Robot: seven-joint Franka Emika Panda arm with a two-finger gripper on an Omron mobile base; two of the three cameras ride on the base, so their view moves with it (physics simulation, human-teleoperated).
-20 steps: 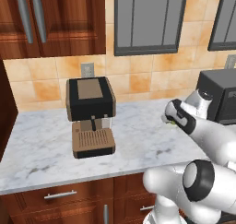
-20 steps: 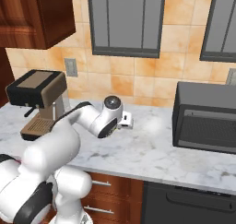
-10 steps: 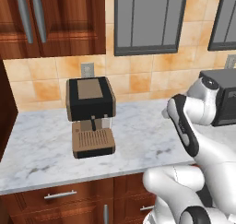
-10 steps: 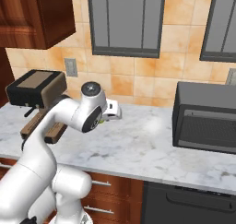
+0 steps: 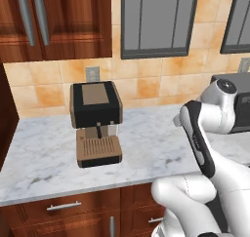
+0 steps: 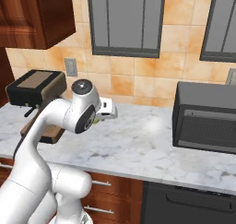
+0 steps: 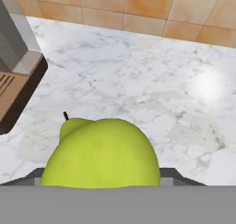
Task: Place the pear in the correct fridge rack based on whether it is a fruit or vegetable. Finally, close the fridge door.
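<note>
**Pear held in the claw above the marble worktop**

The pear (image 7: 101,154), bright yellow-green with a short dark stem at its upper left, sits low in the hand view, pressed between the two dark finger tips, whose ends just show at either side of it. The gripper (image 6: 102,115) is clenched on the fruit; in the right base view a sliver of green peeks out beneath the white hand, though the fingers themselves are too hidden there to judge. The fruit appears to be lifted clear of the surface rather than resting on it, but the angle makes that hard to confirm.

Below and beyond the pear lies the grey-veined marble worktop (image 7: 152,85), running back to the orange-tiled wall (image 7: 152,8) along its rear edge. Towards the worktop's left end stands the coffee machine (image 5: 95,121), black and brown, with its ribbed drip tray facing the front edge; a corner of it enters the hand view at the left. At the worktop's right end, against the rear edge, sits a dark microwave (image 6: 205,117). Brown wooden cabinets (image 5: 58,21) hang above the coffee machine, and a grey wall outlet (image 5: 93,74) sits on the tiles just behind it.
</note>
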